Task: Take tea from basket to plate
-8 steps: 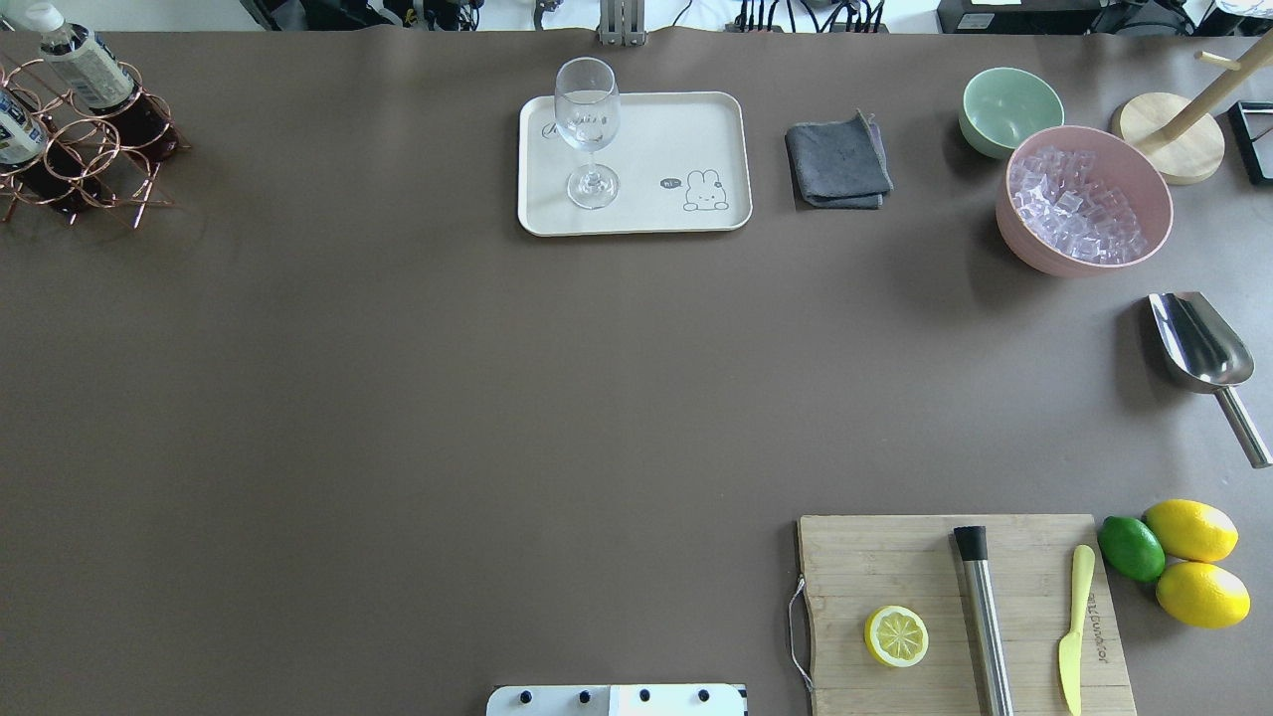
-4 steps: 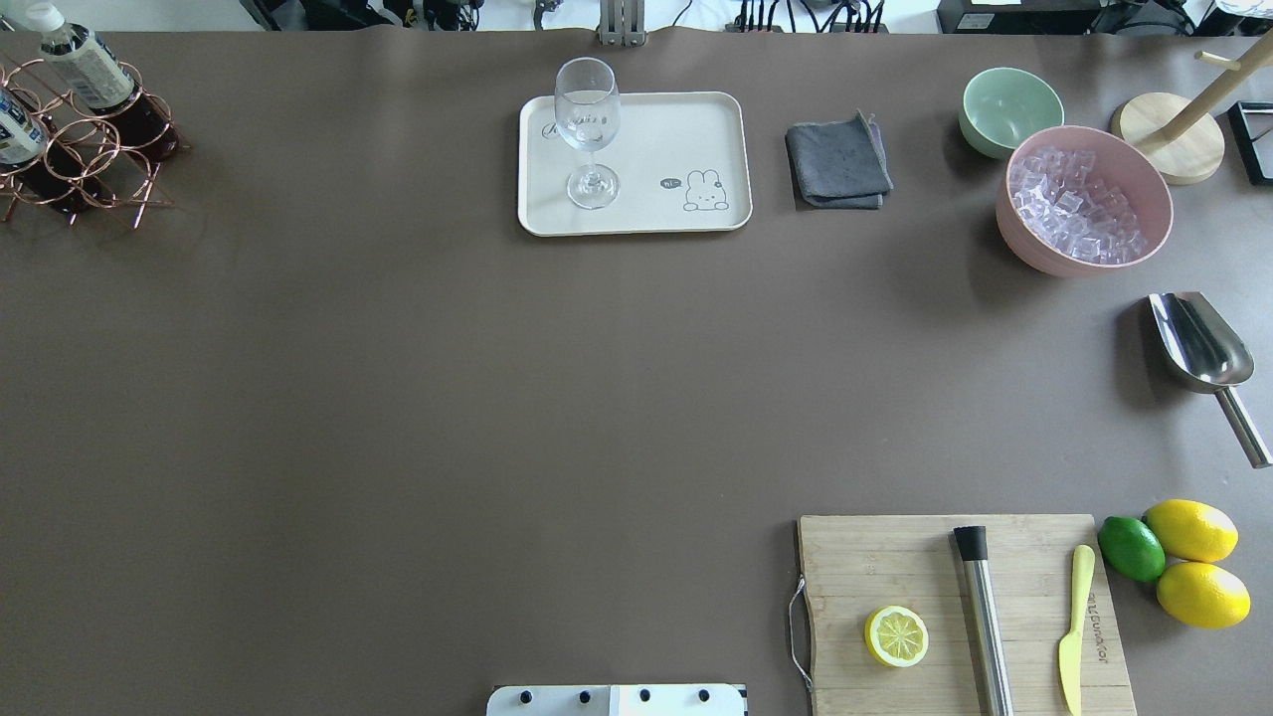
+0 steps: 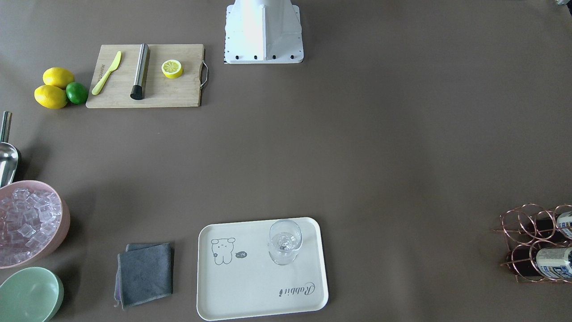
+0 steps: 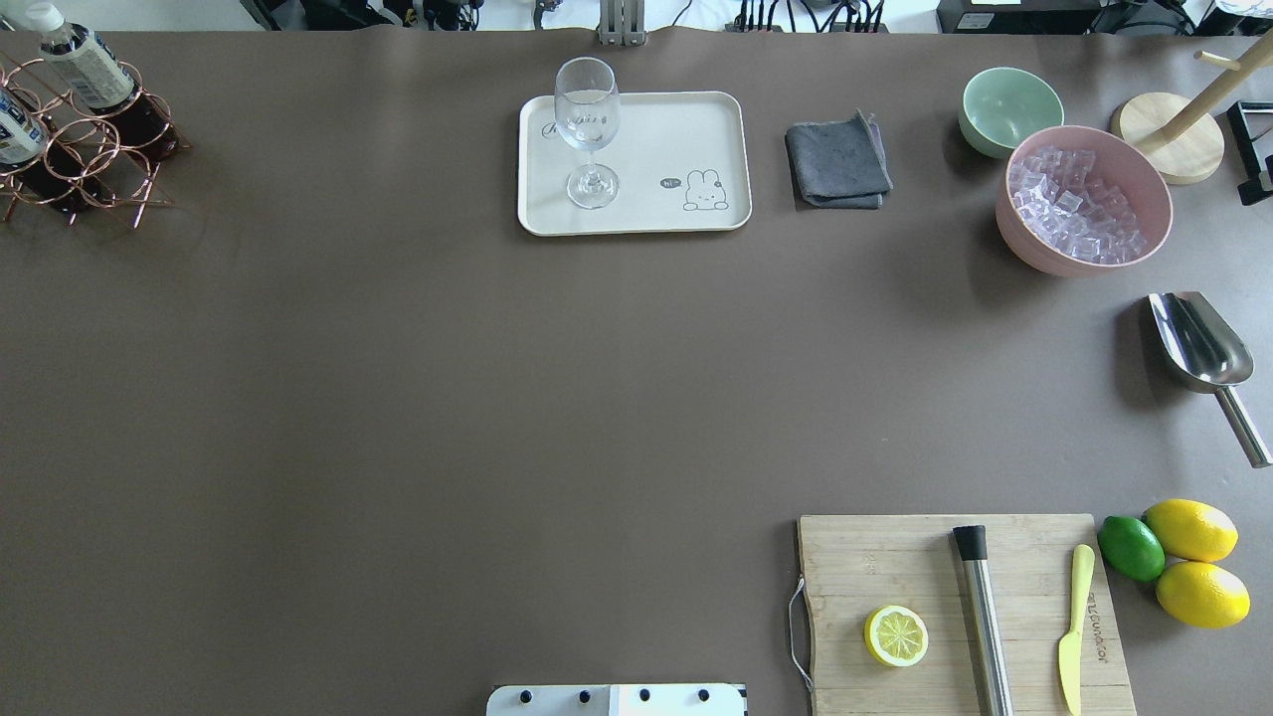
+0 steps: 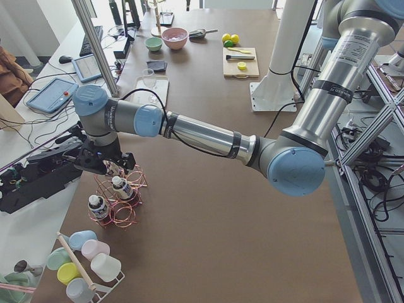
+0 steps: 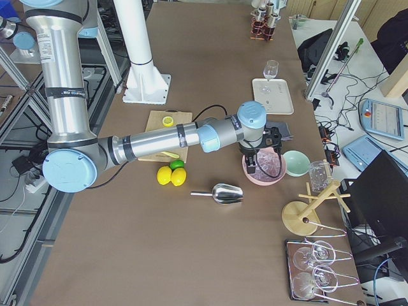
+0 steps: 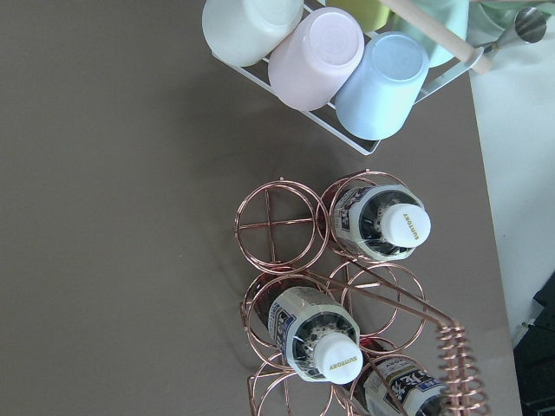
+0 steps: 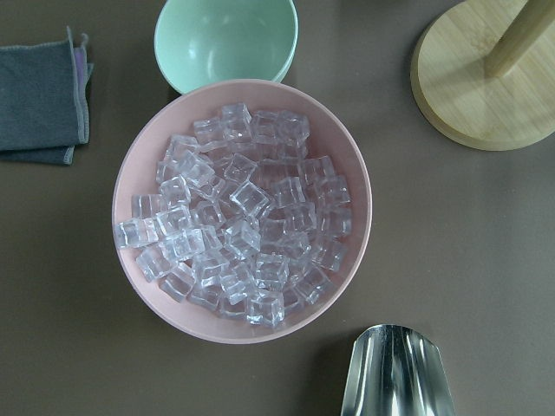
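The basket is a copper wire rack at the table's far left corner. It holds three tea bottles, each with a white cap; one stands upright just below the left wrist camera, another beside it. The cream plate lies at the far middle and carries a wine glass. My left gripper hangs right above the basket; it is open. My right gripper hovers over the pink bowl, open.
A rack of pastel cups stands beside the basket. The pink bowl of ice, a green bowl, a grey cloth and a metal scoop sit at the right. A cutting board with half a lemon lies near the robot's base.
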`<move>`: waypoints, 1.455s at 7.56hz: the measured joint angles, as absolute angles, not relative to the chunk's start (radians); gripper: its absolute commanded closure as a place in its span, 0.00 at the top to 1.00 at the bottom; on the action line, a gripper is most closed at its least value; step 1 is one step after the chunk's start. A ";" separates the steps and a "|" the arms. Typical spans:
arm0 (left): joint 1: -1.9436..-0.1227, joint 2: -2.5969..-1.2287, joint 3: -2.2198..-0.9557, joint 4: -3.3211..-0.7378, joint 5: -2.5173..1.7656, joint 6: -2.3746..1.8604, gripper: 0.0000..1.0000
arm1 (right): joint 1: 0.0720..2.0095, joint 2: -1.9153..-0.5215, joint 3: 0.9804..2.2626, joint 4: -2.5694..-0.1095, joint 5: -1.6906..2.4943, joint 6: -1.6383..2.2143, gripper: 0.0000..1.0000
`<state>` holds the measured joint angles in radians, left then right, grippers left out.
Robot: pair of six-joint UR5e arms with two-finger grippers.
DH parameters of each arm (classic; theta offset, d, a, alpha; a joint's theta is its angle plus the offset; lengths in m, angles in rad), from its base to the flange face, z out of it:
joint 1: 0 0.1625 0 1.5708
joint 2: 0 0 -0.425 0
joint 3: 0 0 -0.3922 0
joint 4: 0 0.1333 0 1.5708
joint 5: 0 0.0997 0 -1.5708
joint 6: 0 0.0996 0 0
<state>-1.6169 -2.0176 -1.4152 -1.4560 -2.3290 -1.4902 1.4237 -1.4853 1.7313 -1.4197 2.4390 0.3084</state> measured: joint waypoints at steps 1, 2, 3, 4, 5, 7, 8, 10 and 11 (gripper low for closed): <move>-1.614 -2.024 -1.401 -1.473 -2.310 -1.498 0.98 | 1.417 -1.481 1.733 -1.420 2.439 0.311 1.00; -1.611 -2.033 -1.376 -1.497 -2.301 -1.517 0.98 | 1.409 -1.476 1.736 -1.420 2.439 0.312 1.00; -1.610 -2.048 -1.347 -1.518 -2.298 -1.547 0.98 | 1.401 -1.473 1.742 -1.419 2.439 0.313 1.00; -1.608 -2.062 -1.326 -1.533 -2.297 -1.573 0.98 | 1.394 -1.469 1.745 -1.419 2.439 0.313 1.00; -1.602 -2.072 -1.315 -1.541 -2.296 -1.591 0.98 | 1.390 -1.468 1.746 -1.418 2.439 0.313 1.00; -1.574 -2.096 -1.281 -1.563 -2.294 -1.613 0.97 | 1.383 -1.467 1.747 -1.418 2.438 0.313 1.00; -1.565 -2.111 -1.254 -1.587 -2.294 -1.629 0.96 | 1.381 -1.467 1.747 -1.417 2.438 0.313 1.00; -1.559 -2.123 -1.230 -1.611 -2.293 -1.645 0.91 | 1.378 -1.466 1.747 -1.416 2.438 0.313 1.00; -1.557 -2.128 -1.219 -1.616 -2.293 -1.646 0.87 | 1.378 -1.466 1.747 -1.416 2.437 0.313 1.00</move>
<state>-1.5572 -2.1282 -1.2188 -1.6160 -2.2933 -1.6464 1.3779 -1.4665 1.7472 -1.4160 2.4375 0.3129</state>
